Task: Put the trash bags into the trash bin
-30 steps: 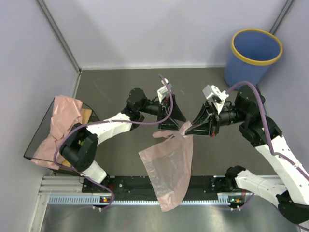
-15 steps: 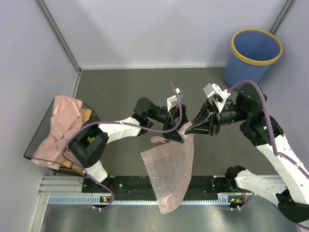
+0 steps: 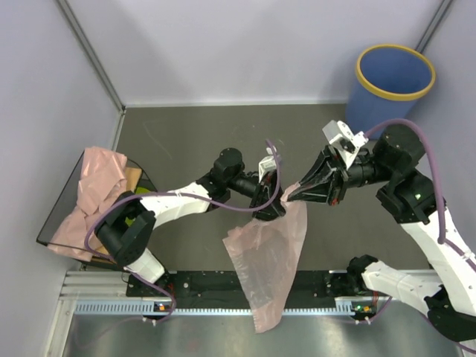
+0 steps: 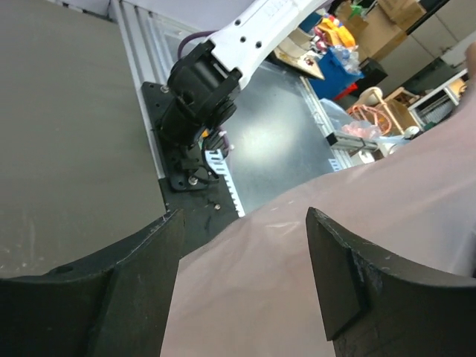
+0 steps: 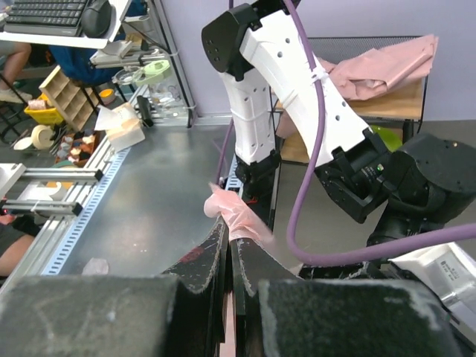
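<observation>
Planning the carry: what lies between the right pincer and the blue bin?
Top view: only the right arm's own wrist and bare dark tabletop lie between the right pincer, shut on a trash bag, and the trash bin.

Overhead view: the left arm [image 3: 178, 201] stretches low from its base toward 3 o'clock. Its left gripper [image 3: 269, 212] points to 4 o'clock, jaws apart. The right arm [image 3: 416, 216] rises and bends inward. Its right gripper [image 3: 291, 195] points to 8 o'clock, jaws pressed together, pinching a pink trash bag [image 3: 268, 260]. The gripper tips sit just beside each other
</observation>
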`<control>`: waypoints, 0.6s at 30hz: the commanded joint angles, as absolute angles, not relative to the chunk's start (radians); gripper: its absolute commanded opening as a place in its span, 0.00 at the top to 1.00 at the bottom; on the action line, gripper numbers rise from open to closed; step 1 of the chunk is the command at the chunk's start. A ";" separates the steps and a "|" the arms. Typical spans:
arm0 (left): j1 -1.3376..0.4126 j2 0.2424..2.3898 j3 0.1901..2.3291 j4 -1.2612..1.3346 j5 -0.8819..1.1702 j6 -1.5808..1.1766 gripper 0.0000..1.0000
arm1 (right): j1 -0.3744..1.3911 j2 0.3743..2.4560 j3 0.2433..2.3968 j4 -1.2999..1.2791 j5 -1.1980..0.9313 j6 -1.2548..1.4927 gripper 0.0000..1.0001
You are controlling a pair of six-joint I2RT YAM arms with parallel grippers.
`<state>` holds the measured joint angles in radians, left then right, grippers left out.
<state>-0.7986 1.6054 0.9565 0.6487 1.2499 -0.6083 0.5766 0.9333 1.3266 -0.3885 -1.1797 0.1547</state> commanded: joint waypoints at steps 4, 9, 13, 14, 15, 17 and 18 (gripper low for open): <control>-0.713 1.520 0.925 0.310 1.169 -0.296 0.30 | 0.591 0.919 1.422 -0.337 -1.154 0.183 1.00; -0.611 1.486 0.948 0.085 1.100 -0.154 0.40 | 0.580 0.897 1.428 -0.339 -1.103 0.158 1.00; -0.534 1.451 0.947 0.015 1.013 -0.092 0.60 | 0.542 0.902 1.446 -0.339 -1.101 0.156 1.00; -0.522 1.445 0.943 0.014 0.990 -0.091 0.63 | 0.531 0.907 1.451 -0.339 -1.103 0.155 1.00; -0.511 1.437 0.940 0.017 0.951 -0.087 0.64 | 0.519 0.911 1.456 -0.339 -1.107 0.155 1.00; -0.476 1.416 0.946 0.031 0.921 -0.083 0.70 | 0.479 0.925 1.462 -0.339 -1.120 0.163 1.00; -0.468 1.408 0.960 0.056 0.878 -0.077 0.73 | 0.465 0.928 1.462 -0.339 -1.132 0.170 1.00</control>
<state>-0.5053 1.4742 0.9321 0.0422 1.0008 -0.1452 0.5175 0.9131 1.4166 -0.3744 -1.1175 0.1707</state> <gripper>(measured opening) 0.318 0.004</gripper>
